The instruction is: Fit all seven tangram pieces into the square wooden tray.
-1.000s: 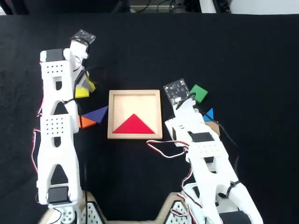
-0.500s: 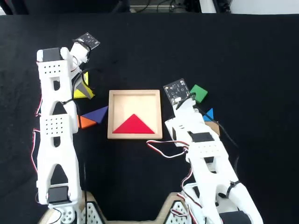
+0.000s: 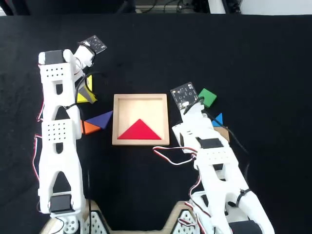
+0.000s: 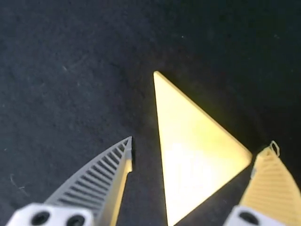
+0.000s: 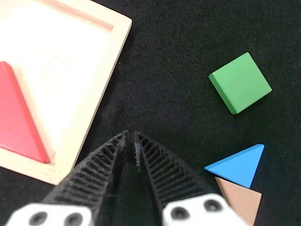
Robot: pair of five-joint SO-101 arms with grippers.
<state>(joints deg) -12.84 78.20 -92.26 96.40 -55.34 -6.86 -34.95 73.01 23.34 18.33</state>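
My left gripper (image 4: 201, 143) sits open astride the yellow triangle (image 4: 186, 141) on the cloth left of the tray (image 3: 141, 98), right gripper (image 5: 130, 137) closed and empty; pinching slanted edges could squirt it sideways.

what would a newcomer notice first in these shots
The pale square wooden tray stands out at the middle of the black table, with just one red triangle lying in it along the edge nearest the arms. To its left, the left hand is open with a finger on each side of a yellow triangle; to its right, the right hand is shut near a green square and a blue triangle.
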